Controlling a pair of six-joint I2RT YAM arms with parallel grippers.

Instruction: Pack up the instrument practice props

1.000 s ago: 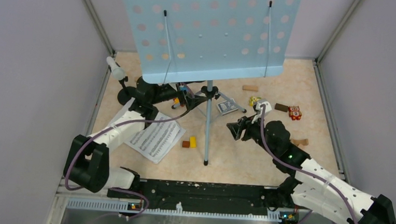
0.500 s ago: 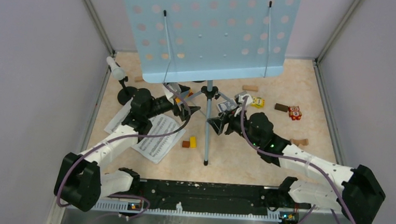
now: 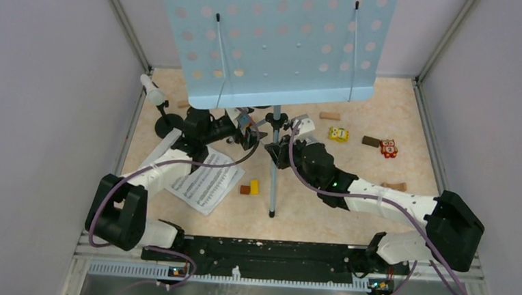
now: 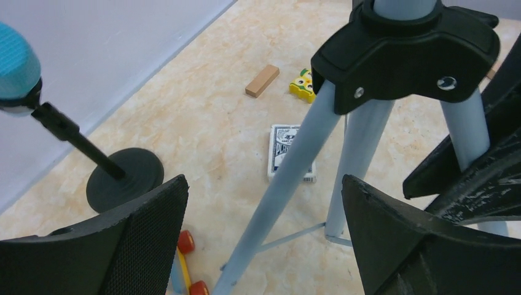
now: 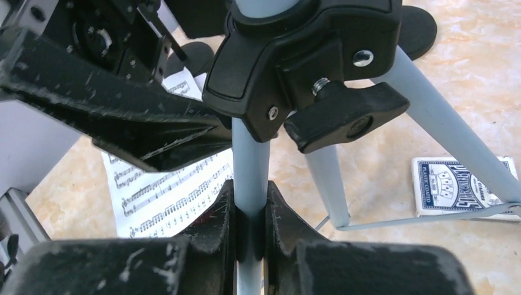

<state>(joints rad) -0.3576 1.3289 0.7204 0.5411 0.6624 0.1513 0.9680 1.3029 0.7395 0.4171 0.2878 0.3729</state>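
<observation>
Upright music rack [image 3: 278,39], long axis vertical, right claw [image 5: 250,227] pinched onto tripod leg [image 5: 250,163] under black hub [image 5: 295,55], left claw [image 4: 264,184] gaping wide, empty.

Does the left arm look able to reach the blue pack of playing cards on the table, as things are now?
Probably not directly: the open left hand faces the blue pack of playing cards, but a light-blue tripod leg crosses just in front of it.

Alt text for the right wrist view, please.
The right gripper is shut on a light-blue tripod leg just below the stand's black hub. Behind lie sheet music and a card deck.
</observation>
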